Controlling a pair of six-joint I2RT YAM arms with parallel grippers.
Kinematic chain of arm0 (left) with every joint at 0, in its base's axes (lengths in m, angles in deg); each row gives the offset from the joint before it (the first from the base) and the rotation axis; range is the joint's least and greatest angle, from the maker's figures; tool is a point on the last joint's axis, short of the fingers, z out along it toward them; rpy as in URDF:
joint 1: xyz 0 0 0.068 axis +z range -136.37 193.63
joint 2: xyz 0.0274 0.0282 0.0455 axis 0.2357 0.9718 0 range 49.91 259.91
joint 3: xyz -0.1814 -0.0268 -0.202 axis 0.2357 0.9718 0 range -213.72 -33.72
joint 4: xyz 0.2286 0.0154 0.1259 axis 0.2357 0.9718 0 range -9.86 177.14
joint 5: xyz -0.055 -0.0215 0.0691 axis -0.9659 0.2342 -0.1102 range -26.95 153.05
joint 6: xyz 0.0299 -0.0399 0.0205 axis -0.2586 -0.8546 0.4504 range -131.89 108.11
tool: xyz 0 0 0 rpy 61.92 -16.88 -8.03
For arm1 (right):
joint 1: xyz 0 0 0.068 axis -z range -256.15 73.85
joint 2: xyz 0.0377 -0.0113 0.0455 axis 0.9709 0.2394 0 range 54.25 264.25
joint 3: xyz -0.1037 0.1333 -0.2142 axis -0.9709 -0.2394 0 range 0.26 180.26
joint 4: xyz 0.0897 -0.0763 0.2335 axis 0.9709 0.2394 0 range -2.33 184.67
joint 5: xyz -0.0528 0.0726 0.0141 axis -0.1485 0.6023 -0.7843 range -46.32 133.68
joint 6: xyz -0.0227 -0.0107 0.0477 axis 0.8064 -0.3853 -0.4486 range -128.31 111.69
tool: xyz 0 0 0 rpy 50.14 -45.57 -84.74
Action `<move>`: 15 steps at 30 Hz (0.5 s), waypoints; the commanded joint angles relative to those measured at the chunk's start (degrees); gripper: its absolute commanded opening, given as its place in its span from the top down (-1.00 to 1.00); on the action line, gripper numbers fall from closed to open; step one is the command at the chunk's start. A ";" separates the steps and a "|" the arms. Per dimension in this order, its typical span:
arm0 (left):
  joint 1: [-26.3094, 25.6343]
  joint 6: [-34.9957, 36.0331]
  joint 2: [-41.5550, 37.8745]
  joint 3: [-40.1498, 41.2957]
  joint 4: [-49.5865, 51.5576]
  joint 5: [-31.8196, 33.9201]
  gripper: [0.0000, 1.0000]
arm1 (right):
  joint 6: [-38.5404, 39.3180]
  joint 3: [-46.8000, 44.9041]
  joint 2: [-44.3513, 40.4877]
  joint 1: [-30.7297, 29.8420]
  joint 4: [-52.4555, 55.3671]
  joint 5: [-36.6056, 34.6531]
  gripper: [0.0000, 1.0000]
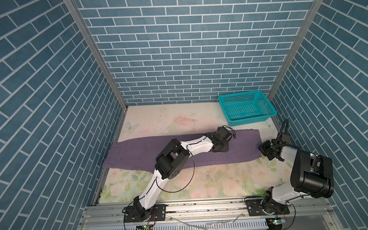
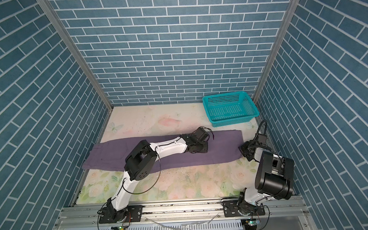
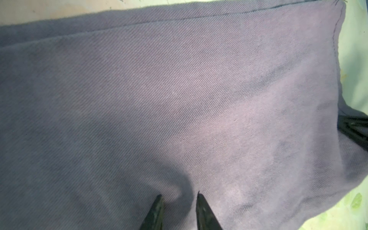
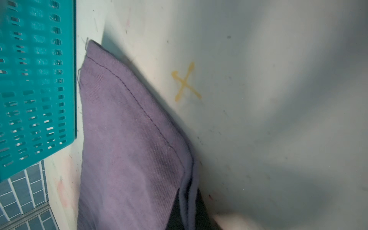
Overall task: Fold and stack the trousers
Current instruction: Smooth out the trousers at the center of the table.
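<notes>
Where the trousers (image 1: pixel 137 151) end on the right, the right gripper (image 1: pixel 263 151) is clamped onto the hem, and the right wrist view shows the cloth edge pinched between its dark fingers (image 4: pixel 202 211). Slightly farther back, the left gripper (image 3: pixel 179 197) rests its tips on the middle of the cloth, jaws narrowly apart and gripping nothing. The trousers lie flat across the table (image 1: pixel 203 183). The teal basket (image 1: pixel 238 94) stands apart in the far right corner.

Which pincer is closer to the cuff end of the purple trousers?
Right. The right pincer is shut on the cuff edge of the trousers; the left pincer is at mid-leg, farther along the cloth.
</notes>
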 commanded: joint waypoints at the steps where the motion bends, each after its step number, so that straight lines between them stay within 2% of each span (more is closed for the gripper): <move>1: -0.21 1.14 -1.33 -0.29 1.20 -0.11 0.40 | 0.36 -0.80 -2.02 -0.51 9.86 -0.94 1.00; 8: 0.08 3.00 -6.73 -3.50 4.29 1.40 0.36 | 3.33 5.64 -9.84 -0.36 18.44 -3.28 1.00; 12: 0.88 2.92 -10.68 -4.50 5.18 1.00 0.05 | 5.34 10.61 -13.05 0.08 23.57 -4.76 1.00; 15: 1.88 2.59 -14.20 -3.99 5.50 0.27 -0.05 | 6.08 13.64 -13.61 1.09 25.81 -4.70 1.00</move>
